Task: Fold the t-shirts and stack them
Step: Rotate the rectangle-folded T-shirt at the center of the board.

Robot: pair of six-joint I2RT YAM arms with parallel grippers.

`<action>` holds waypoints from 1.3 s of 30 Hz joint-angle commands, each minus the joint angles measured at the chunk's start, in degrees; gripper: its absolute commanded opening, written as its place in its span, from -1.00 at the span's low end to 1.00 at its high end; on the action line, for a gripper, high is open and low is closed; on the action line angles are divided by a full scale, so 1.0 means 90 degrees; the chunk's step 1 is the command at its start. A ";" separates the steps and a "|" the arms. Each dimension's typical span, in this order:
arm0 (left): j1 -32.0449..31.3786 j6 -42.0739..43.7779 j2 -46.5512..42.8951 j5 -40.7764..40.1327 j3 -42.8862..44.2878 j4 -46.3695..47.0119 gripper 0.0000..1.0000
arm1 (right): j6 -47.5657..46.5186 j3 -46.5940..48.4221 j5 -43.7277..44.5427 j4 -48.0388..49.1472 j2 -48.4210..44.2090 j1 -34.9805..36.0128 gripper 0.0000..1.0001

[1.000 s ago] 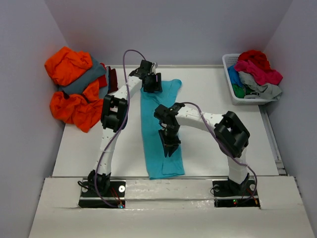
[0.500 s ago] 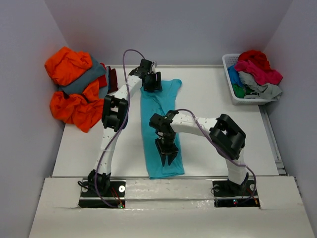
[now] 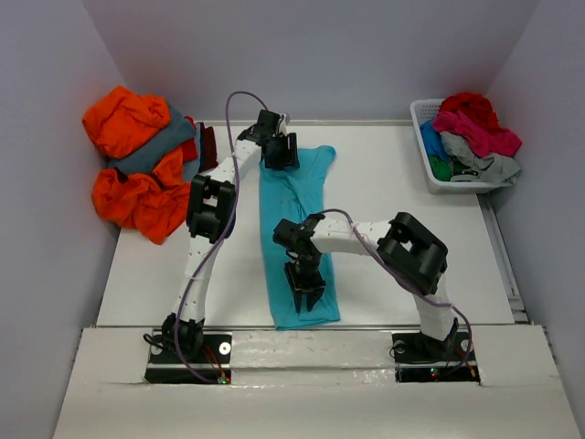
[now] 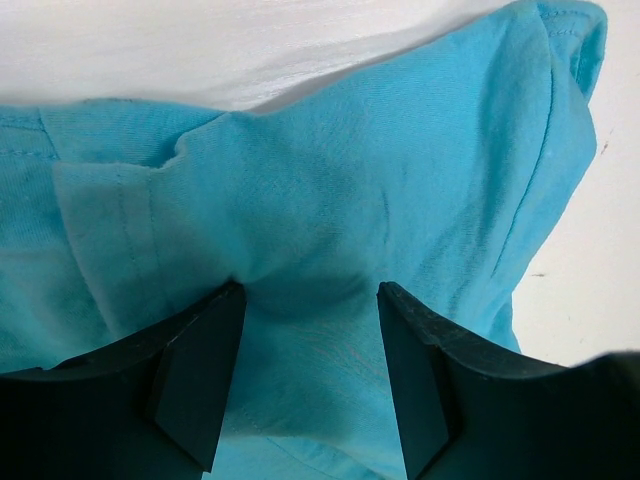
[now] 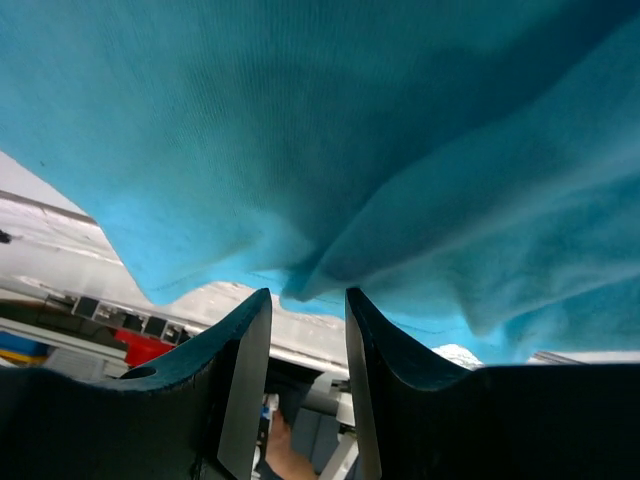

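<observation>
A turquoise t-shirt [image 3: 292, 197] lies as a long narrow strip down the middle of the table. My left gripper [image 3: 280, 157] rests on its far end. In the left wrist view its jaws [image 4: 310, 300] stand wide, open, pressing down on the flat cloth [image 4: 400, 150]. My right gripper [image 3: 304, 297] is over the near end of the strip. In the right wrist view it [image 5: 305, 300] is open a little, and a raised fold of the turquoise cloth [image 5: 350, 120] ends at its fingertips, with nothing deeper between them.
Crumpled orange shirts [image 3: 123, 119], a slate grey one [image 3: 155, 151] and a maroon one [image 3: 208, 144] are heaped at the left. A white basket [image 3: 419, 114] at the back right holds red, pink, light grey and green shirts. The table's near edge lies just beyond the shirt's hem.
My right gripper has slid along the shirt toward the near edge and its jaws have widened. The left arm has not moved.
</observation>
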 commanded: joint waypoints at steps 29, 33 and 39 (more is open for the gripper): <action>0.0058 0.0173 -0.0177 -0.0197 -0.0104 -0.0463 0.28 | 0.0695 -0.0186 0.0261 0.0110 -0.0514 0.0425 -0.86; 0.0058 0.0163 -0.0157 -0.0226 -0.0075 -0.0492 0.26 | 0.0646 -0.0216 0.0163 0.0042 -0.0602 0.0484 -0.86; 0.0058 0.0183 -0.0138 -0.0246 -0.0084 -0.0502 0.26 | 0.0597 -0.0099 0.0026 -0.0046 -0.0612 0.0679 -0.86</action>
